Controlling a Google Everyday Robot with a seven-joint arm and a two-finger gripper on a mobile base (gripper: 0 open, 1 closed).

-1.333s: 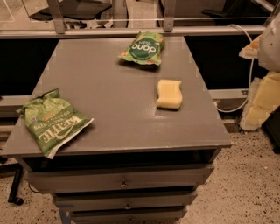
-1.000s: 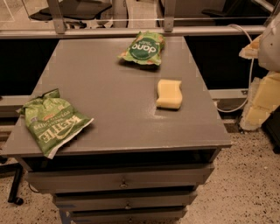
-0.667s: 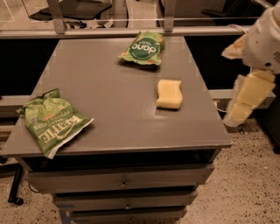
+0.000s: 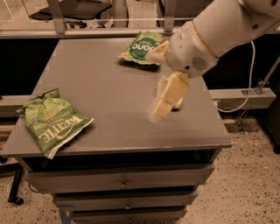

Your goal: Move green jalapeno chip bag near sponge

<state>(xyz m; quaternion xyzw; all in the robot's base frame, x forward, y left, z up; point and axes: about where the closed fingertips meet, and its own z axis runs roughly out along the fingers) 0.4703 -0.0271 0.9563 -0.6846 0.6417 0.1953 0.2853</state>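
The green jalapeno chip bag [image 4: 53,124] lies flat at the front left corner of the grey table [image 4: 105,83], white "KETTLE" lettering up, one corner over the front edge. My gripper [image 4: 158,112] hangs from the white arm [image 4: 210,35], which reaches in from the upper right. It points down over the right middle of the table, far to the right of the bag. The pale yellow sponge is almost wholly hidden behind the gripper; only a sliver [image 4: 179,104] shows.
A green-and-orange bag with a dark oval logo [image 4: 141,48] lies at the back of the table, partly behind the arm. Drawers [image 4: 122,181] are below the tabletop. A metal rail and chairs [image 4: 74,8] stand behind; a cable [image 4: 249,83] hangs at the right.
The arm has swung in from the right edge of the view over the table, and the gripper now covers the sponge. The two bags have not moved.
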